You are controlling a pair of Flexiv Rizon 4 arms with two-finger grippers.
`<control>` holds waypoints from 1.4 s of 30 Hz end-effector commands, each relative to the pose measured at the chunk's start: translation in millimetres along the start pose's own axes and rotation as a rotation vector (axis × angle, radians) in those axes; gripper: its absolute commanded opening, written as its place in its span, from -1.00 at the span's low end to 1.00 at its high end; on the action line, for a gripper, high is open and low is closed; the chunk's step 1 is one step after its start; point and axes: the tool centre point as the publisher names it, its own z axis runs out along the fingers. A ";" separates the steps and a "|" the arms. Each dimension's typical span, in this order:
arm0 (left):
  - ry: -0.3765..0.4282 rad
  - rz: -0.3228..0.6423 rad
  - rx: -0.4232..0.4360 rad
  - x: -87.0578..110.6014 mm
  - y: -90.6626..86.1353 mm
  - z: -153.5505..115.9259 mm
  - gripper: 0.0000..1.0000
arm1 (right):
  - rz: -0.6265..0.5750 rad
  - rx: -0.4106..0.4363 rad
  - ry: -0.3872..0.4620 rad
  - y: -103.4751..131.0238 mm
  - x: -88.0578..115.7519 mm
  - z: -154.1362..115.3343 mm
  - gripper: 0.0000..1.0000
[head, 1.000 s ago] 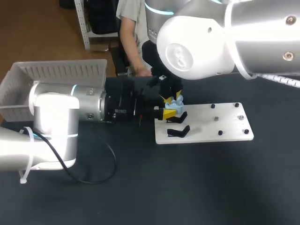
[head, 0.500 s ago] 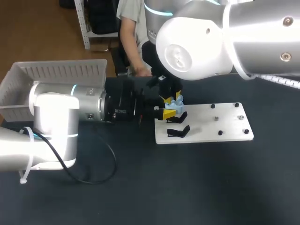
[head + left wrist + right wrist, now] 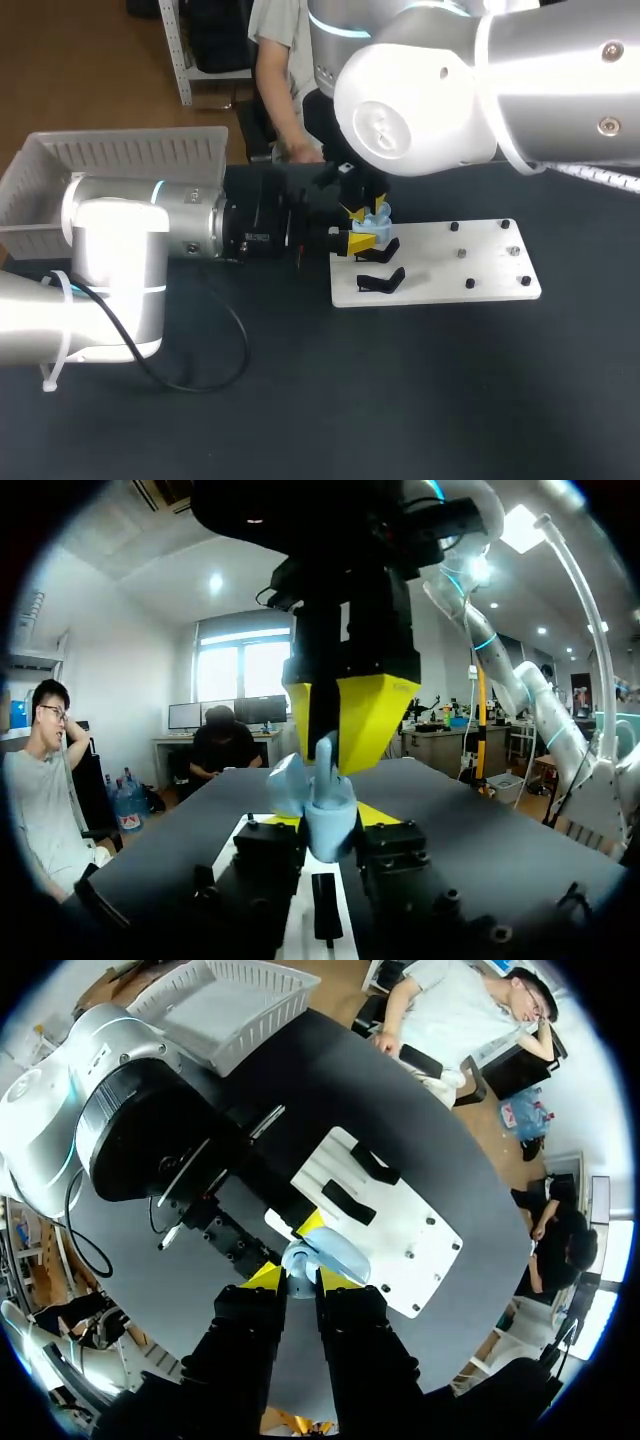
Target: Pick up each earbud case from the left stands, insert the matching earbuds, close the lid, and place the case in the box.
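Pale blue plastic marks the earbud case (image 3: 379, 222), which sits just above the centre of the frame, over the left end of a white board (image 3: 470, 262); the left gripper (image 3: 357, 243) comes in level from the left of the frame, its jaws clenched on the body of the case from both sides; the right gripper (image 3: 366, 210) hangs straight down onto the case from the big white arm (image 3: 430, 90) that fills the upper right of the frame. Seen from the left wrist, the case stands upright between that gripper's fingers with its lid (image 3: 283, 783) swung open to one side; the right gripper's yellow tips are pressed together on a small pale blue earbud (image 3: 325, 752), whose lower end meets the open top of the case. Two black stands (image 3: 382, 280) lie on the board just below the case; a white slatted box (image 3: 120, 155) rests at the upper left of the frame, well apart from both grippers.
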 end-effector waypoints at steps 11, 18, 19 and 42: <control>0.002 0.000 -0.001 -0.2 0.1 0.7 -1.00 | 0.002 0.014 -0.005 -0.2 -1.6 5.1 -1.00; 0.002 0.000 -0.001 -0.2 0.1 0.7 -1.00 | -0.005 0.019 0.010 -1.4 -2.4 9.1 -1.00; 0.002 0.000 -0.001 -0.2 0.1 0.7 -1.00 | -0.005 0.019 0.011 -1.4 -2.2 9.6 -1.00; 0.002 0.000 -0.001 -0.2 0.1 0.7 -1.00 | 0.094 -0.054 -0.066 -20.6 -1.4 -19.1 1.00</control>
